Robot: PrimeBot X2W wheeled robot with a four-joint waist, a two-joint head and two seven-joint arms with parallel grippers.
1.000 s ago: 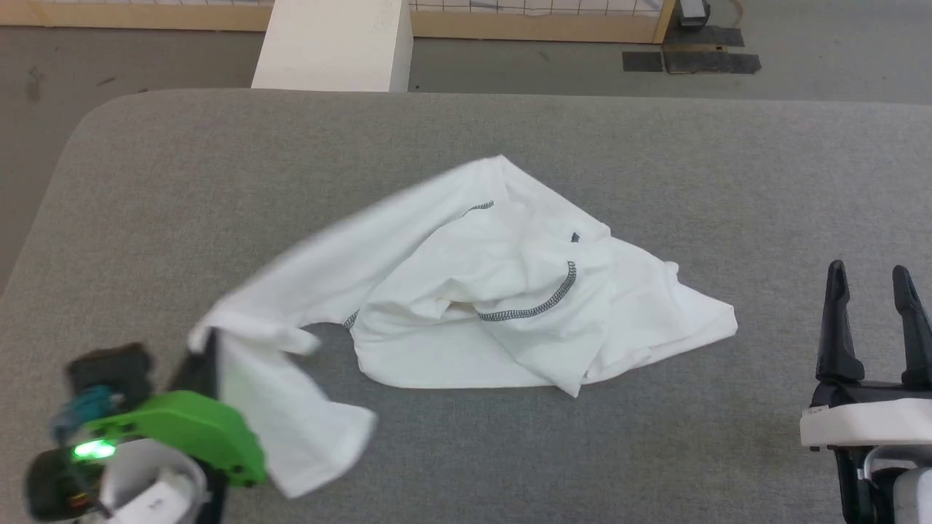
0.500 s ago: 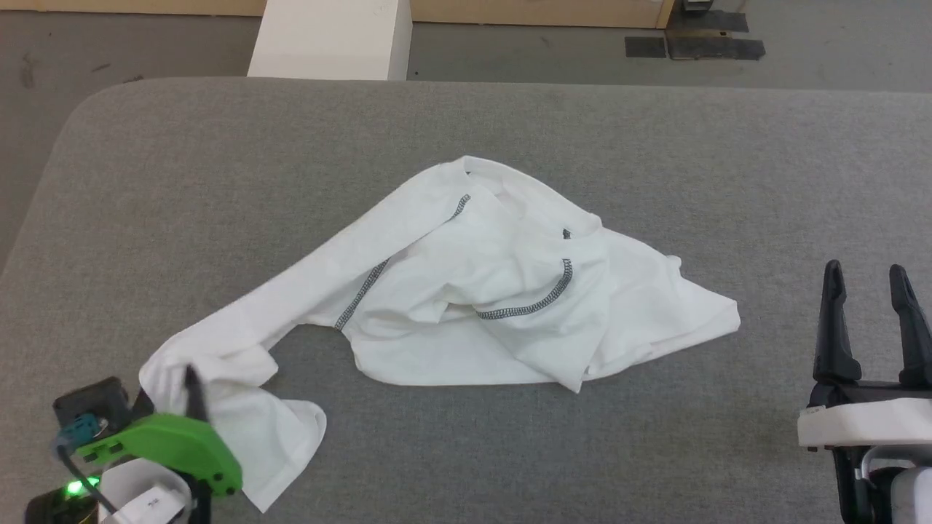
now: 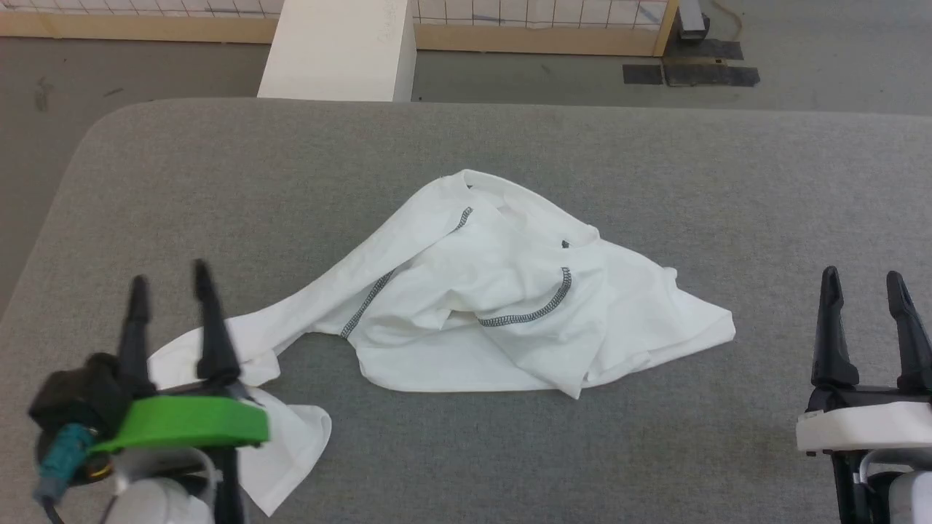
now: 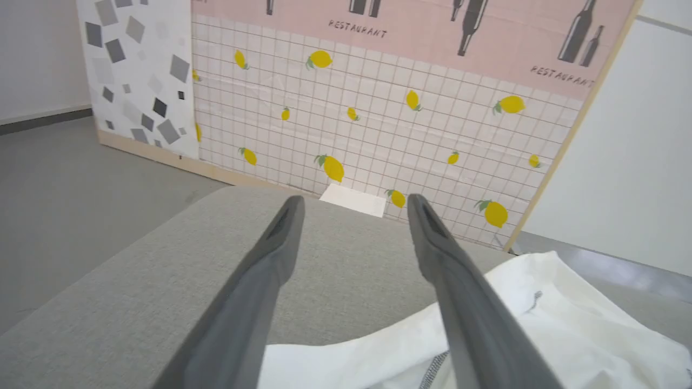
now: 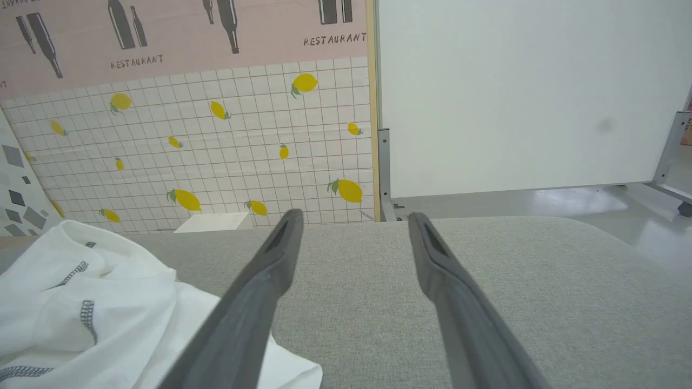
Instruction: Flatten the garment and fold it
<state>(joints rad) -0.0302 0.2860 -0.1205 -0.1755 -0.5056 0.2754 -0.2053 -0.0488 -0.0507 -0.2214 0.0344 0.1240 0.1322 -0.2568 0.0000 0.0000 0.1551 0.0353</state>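
table (image 3: 510, 138): grey fabric top, the biggest thing we see. The far edge runs straight across the head view, with a rounded far-left corner, and the left edge slants toward us.
floor (image 3: 145, 69): grey, beyond the far and left table edges.
wall panel (image 4: 378, 124): grid pattern with lemons, standing past the far edge.
garment (image 3: 510, 306): white, rumpled, not flat. We put it mid-table, well apart from the far and left edges, with one pointed corner reaching right.
open room: a wide bare band between the garment and the far edge. There is also a bare stretch between its right corner and the right gripper, and a bare strip along its near side.
white box (image 3: 338, 51): on the floor just past the far edge, left of centre.
sleeve (image 3: 306, 309): runs from the bunch toward the near left, and its end doubles back toward us.
left gripper (image 3: 169, 275): near left, over the sleeve end, fingers spread wide with nothing pinched between them. It doesn't touch the cloth.
right gripper (image 3: 862, 276): near right, over bare table, fingers spread wide and holding nothing, well apart from the garment.
dark mats (image 3: 688, 73): flat on the floor, far right.
zigzag stitching (image 3: 539, 314): dark grey curved line across the middle folds.
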